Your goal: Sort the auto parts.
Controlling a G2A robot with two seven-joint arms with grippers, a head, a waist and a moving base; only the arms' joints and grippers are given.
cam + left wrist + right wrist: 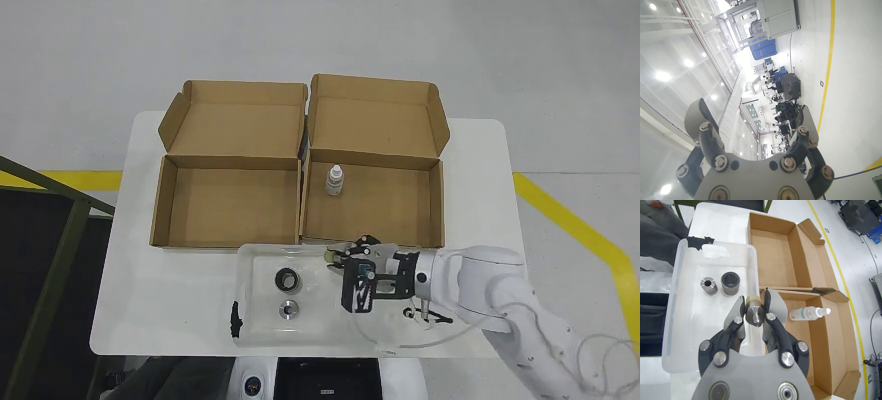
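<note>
Pinched the threaded stud in the right pincer, thread wristward, by the clear bin rim, just beside the spray-bottle box.

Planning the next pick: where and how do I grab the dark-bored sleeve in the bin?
Take the sleeve across its outer wall, from straight above: it stands upright, bore up. Set the jaws so neither goes between it and the slotted collet close beside it.

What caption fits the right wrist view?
Right end effector shut on a threaded metal part over the clear bin, which holds a slotted cylinder and a dark sleeve.
</note>
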